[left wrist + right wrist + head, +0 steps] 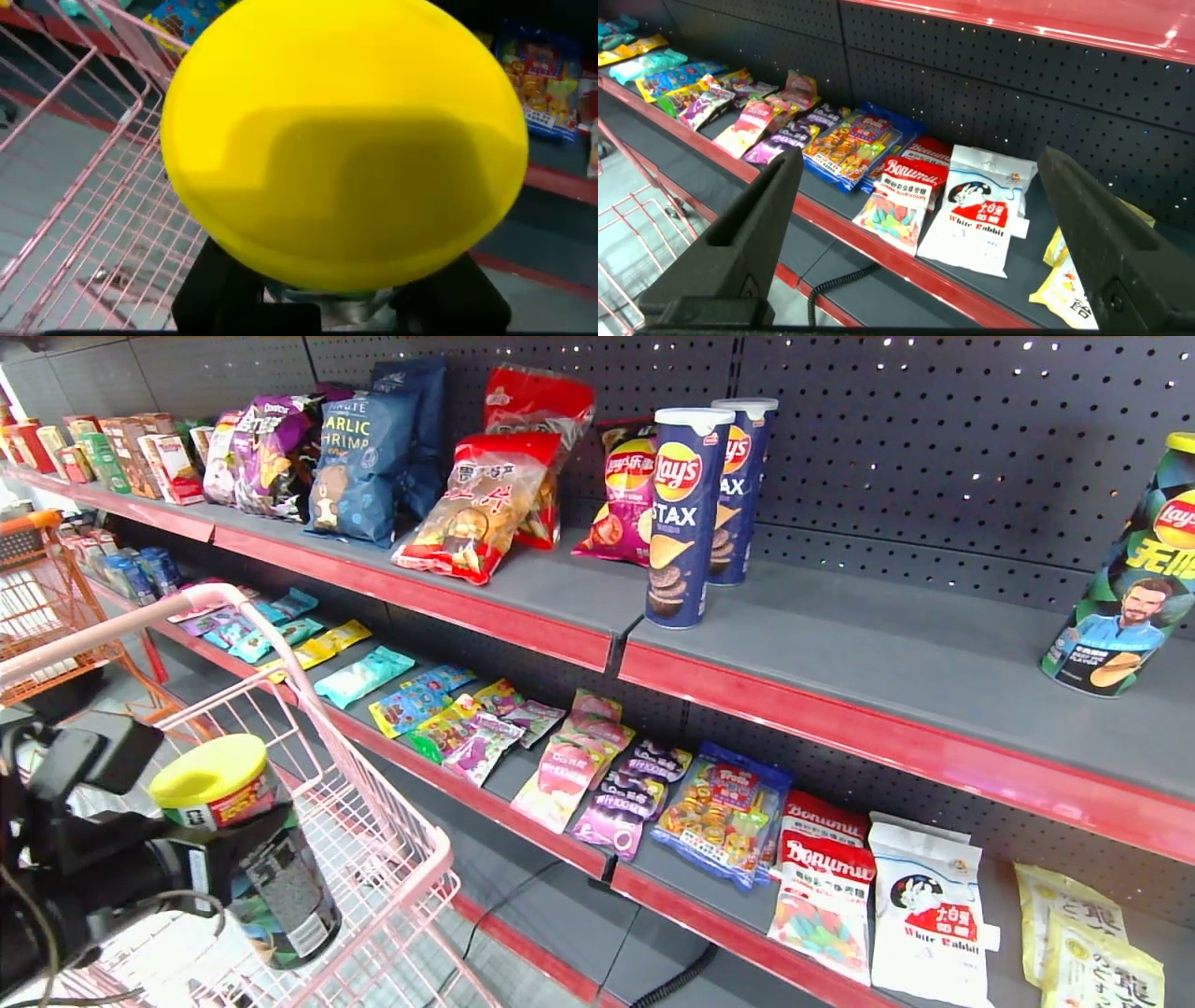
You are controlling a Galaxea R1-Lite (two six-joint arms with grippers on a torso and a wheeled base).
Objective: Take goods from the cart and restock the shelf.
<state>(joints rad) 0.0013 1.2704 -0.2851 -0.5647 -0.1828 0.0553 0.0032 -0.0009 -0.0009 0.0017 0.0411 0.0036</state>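
Note:
A tall chip can with a yellow lid [213, 780] stands upright in my left gripper [229, 863], which is shut on its body just above the pink wire cart [392, 831]. In the left wrist view the can's yellow lid [346, 140] sits right in front of the camera, with the left gripper [336, 301] clamped below it. My right gripper [922, 163] is open with nothing between its fingers [747, 243], and it faces the lower shelf's candy bags [892, 201]. The grey upper shelf [840, 644] carries two blue chip cans [686, 513] and a green chip can [1125, 579] at the far right.
Snack bags [467, 509] and boxes fill the upper shelf's left half; bare shelf lies between the blue cans and the green can. Candy packets [719, 812] line the lower shelf. An orange cart [37, 588] stands at the far left. A black cable [672, 980] lies on the floor.

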